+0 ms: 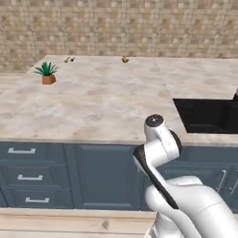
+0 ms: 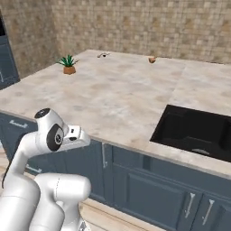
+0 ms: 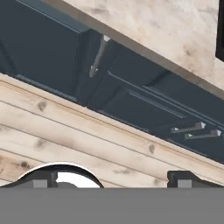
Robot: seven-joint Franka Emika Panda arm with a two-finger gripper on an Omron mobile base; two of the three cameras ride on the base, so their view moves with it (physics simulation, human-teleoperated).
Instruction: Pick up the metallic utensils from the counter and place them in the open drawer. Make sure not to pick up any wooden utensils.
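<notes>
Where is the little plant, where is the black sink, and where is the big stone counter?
potted plant [image 1: 47,72], left base view, on its green leaves.
sink [image 2: 198,131], right base view, on the dark basin floor.
counter [image 1: 102,104], left base view, on bare marbled top.

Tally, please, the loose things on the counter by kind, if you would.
Potted plant: 1
Dark item, far edge, too small to identify: 1
Brown item, far edge, too small to identify: 1
Total: 3

Tiny far-edge counter items, unidentifiable
</notes>
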